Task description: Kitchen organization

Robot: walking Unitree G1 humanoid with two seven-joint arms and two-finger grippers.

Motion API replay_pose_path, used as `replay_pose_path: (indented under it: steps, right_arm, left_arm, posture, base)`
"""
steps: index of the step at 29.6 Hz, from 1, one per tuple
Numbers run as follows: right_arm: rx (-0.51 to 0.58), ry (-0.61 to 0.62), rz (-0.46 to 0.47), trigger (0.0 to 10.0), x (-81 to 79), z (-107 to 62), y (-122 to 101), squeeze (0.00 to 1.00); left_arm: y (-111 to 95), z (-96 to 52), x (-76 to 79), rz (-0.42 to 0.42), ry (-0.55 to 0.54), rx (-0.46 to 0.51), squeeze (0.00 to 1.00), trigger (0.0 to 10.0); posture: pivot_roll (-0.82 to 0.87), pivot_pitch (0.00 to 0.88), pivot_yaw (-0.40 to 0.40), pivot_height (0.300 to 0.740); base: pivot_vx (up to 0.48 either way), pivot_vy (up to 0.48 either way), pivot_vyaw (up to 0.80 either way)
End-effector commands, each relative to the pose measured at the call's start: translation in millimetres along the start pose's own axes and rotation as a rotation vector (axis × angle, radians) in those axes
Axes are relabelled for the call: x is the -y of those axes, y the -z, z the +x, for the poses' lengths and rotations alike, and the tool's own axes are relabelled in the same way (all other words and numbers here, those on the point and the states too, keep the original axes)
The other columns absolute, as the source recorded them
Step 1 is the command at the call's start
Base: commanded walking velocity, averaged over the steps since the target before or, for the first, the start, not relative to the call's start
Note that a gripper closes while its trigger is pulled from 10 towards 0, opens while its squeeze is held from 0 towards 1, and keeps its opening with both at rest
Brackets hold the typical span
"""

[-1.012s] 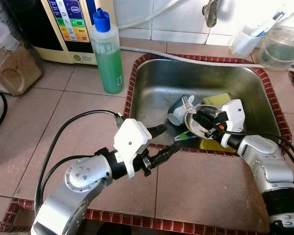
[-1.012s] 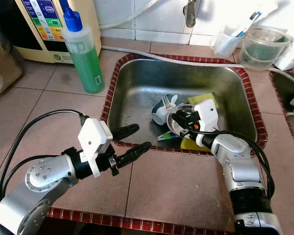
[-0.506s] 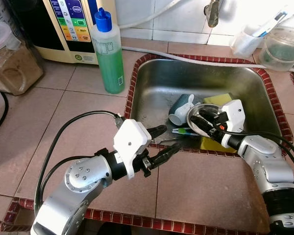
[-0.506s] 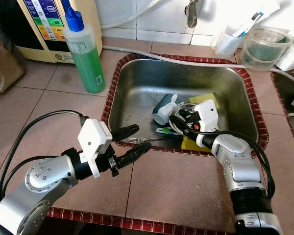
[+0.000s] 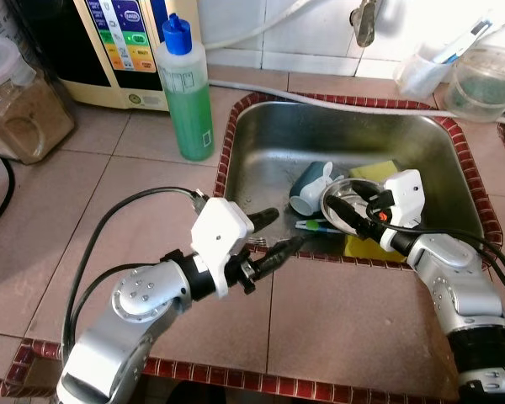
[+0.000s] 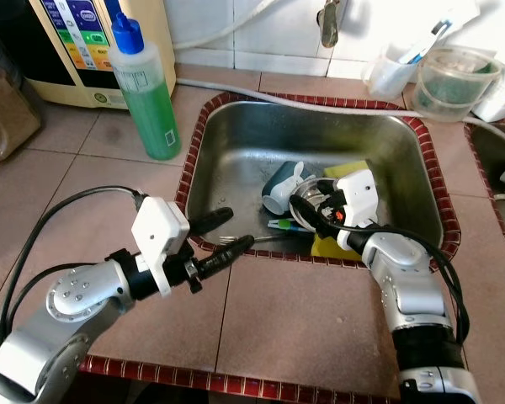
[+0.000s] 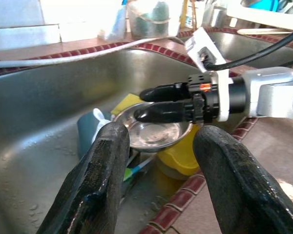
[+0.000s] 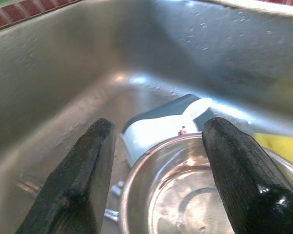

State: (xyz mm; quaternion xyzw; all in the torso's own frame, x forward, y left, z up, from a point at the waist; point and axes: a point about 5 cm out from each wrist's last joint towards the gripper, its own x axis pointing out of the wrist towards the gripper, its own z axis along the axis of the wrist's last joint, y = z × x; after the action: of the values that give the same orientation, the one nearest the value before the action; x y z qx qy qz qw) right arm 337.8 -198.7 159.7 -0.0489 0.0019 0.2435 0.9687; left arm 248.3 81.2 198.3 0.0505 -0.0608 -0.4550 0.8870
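The shallow round stainless-steel bowl (image 5: pixel 347 208) sits in the near part of the stainless-steel sink (image 5: pixel 278 135), and you should take that sink as your landmark. The bowl rests tilted against a teal cup with a white handle (image 5: pixel 307 187) lying on its side just left of it, with a yellow sponge (image 5: pixel 372 171) at the back and a yellow plastic piece (image 5: pixel 364 247) under its near edge. A green-and-blue brush-like handle (image 5: pixel 316 225) and a metal fork (image 6: pixel 236 239) lie on the sink floor by the near wall.

Your right gripper (image 5: pixel 359 206) is down in the sink over the bowl, its fingers apart; the right wrist view shows them spread to either side of the bowl's rim (image 8: pixel 185 195), not closed on anything. Your left gripper (image 5: pixel 273 232) hovers at the sink's near rim, its jaws also apart and empty, pointing in toward the fork and bowl.

The step in hand looks like leaving the dishes in the sink, with the bowl already let go. The next move probably calls for drawing the right gripper away from the bowl. Polished wet steel is slippery and the rim is narrow, so the bowl could skate or tip off the cup.

Outside the sink, on the pinkish tiled counter (image 5: pixel 135 185), a green soap bottle with a blue cap (image 5: pixel 183 88) stands by the far left corner.
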Motion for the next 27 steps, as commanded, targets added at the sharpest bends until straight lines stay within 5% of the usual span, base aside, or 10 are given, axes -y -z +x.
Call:
replay_pose_path:
  steps: [1, 12, 27]
  right_arm:
    - [0.020, 0.033, 0.007, 10.0, 2.6, -3.6, -1.9, 0.00]
    - [0.203, 0.171, -0.019, 10.0, -7.5, -2.4, -33.4, 0.00]
    - [0.256, 0.376, -0.058, 10.0, -23.9, -7.4, -31.3, 0.00]
  left_arm:
    - [-0.1, 0.2, -2.1, 0.006, -0.013, 0.004, 0.00, 10.0]
    - [-6.4, 7.4, -41.0, -0.031, -0.227, 0.091, 0.00, 10.0]
    - [8.1, 9.0, -63.0, -0.086, -0.419, 0.118, 0.00, 10.0]
  posture:
    - [-0.08, 0.218, 0.003, 0.703]
    - [-0.09, 0.138, -0.010, 0.703]
    - [-0.09, 0.066, -0.004, 0.703]
  base:
    - [0.000, 0.000, 0.00]
    - [0.000, 0.000, 0.00]
    - [0.000, 0.000, 0.00]
